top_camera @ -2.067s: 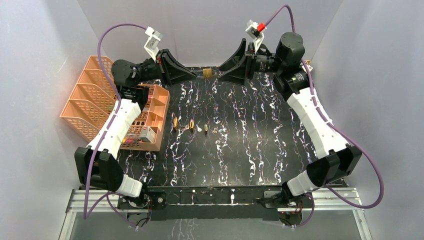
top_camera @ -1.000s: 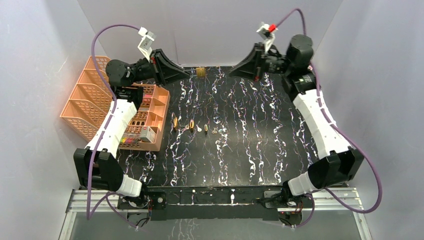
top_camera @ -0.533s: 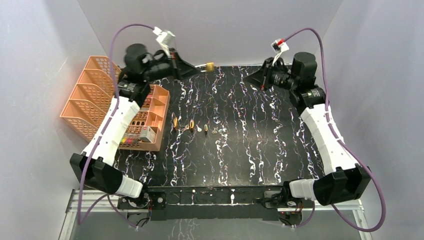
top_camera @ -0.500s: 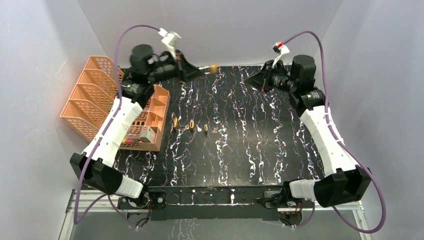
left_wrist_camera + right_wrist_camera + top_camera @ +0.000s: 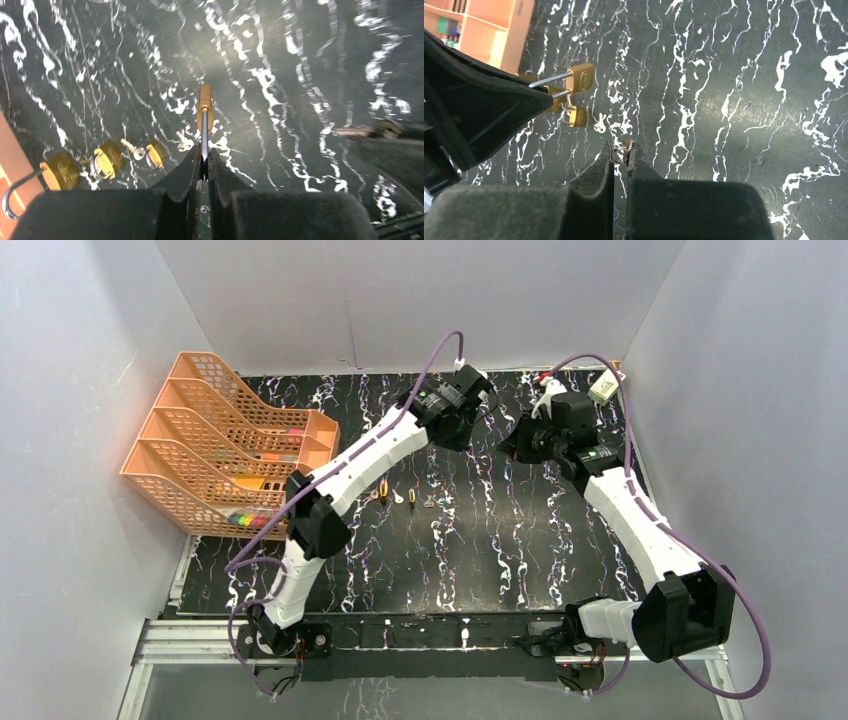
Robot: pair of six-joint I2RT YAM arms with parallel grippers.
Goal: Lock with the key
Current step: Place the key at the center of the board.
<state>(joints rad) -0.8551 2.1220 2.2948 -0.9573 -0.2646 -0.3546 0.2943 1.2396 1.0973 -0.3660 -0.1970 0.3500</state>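
Note:
A brass padlock (image 5: 204,107) hangs in the air, and my left gripper (image 5: 202,159) is shut on its steel shackle. In the right wrist view the same padlock (image 5: 580,79) sticks out of the left gripper's fingers (image 5: 499,105) at upper left. My right gripper (image 5: 621,150) is shut on a small key (image 5: 626,144) with its ring. From above, the left gripper (image 5: 478,412) and right gripper (image 5: 512,445) face each other over the back middle of the table, a short gap apart.
More brass padlocks (image 5: 107,159) (image 5: 60,170) and loose keys (image 5: 184,142) lie in a row on the black marbled table (image 5: 520,540). An orange tiered tray (image 5: 230,440) stands at the left. A small white object (image 5: 602,388) sits at the back right.
Both arms have left the back wall and come forward over the table. The left arm swung to the right with the padlock. The right gripper dropped down and rightward.

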